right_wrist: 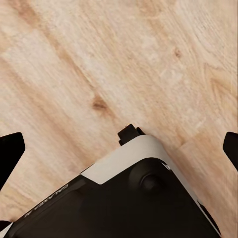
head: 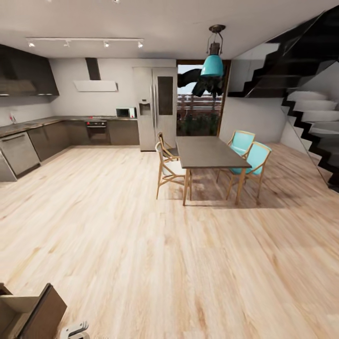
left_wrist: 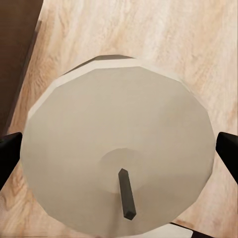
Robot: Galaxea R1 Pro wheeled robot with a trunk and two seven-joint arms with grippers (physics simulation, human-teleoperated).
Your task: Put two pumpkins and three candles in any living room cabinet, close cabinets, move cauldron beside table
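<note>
In the left wrist view a stubby pale grey-tan candle (left_wrist: 119,124) with a short dark wick sits between the two dark fingers (left_wrist: 7,156) of my left gripper (left_wrist: 119,156), which press on its sides. The gripper is shut on it above the wood floor. A dark-brown edge of the cabinet (left_wrist: 15,54) lies beside it. In the head view the cabinet's open drawer (head: 28,313), pale inside, shows at the bottom left corner. My right gripper (right_wrist: 120,148) is open with nothing between its fingers, over the floor and my own base (right_wrist: 124,198). The pumpkins and the cauldron are out of view.
A dark dining table (head: 207,151) with wooden chairs (head: 169,169) and turquoise chairs (head: 252,162) stands ahead. Kitchen counters (head: 56,134) and a fridge (head: 155,106) line the far wall. Black stairs (head: 310,113) rise at the right. Wide wood floor (head: 165,263) lies between.
</note>
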